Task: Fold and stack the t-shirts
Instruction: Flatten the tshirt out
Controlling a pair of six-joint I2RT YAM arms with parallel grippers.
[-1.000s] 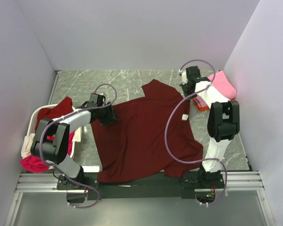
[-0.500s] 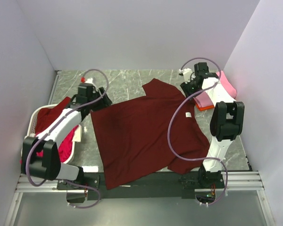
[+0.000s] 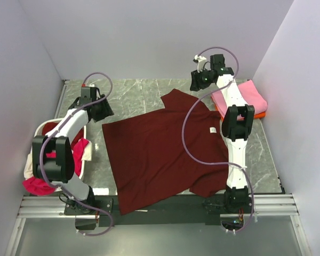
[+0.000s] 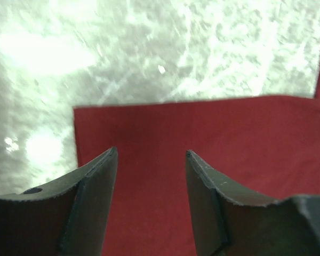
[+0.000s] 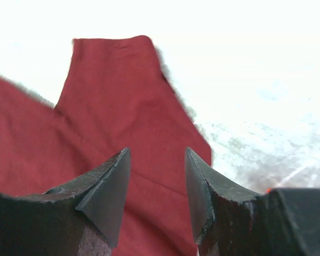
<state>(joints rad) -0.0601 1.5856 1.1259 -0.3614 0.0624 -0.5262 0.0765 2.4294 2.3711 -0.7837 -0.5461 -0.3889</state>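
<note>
The large dark maroon t-shirt (image 3: pixel 160 152) lies spread flat on the marble table. My left gripper (image 3: pixel 104 113) is open and empty above its far left corner; the maroon cloth (image 4: pixel 202 138) shows between and beyond the fingers. My right gripper (image 3: pixel 194 85) is open and empty above the far sleeve, and the maroon sleeve (image 5: pixel 122 90) lies below it. A folded pink t-shirt (image 3: pixel 245 96) rests on an orange one (image 3: pixel 258 114) at the far right. Magenta (image 3: pixel 37 185) and cream (image 3: pixel 29 165) shirts hang from the basket at the left.
A white plastic basket (image 3: pixel 42 128) with several shirts stands at the left edge. Grey walls close the table at the back and sides. The metal rail (image 3: pixel 160 202) with both arm bases runs along the near edge.
Both grippers have let go of the maroon shirt and risen away toward the back. The shirt now lies flatter, with its left edge straightened.
</note>
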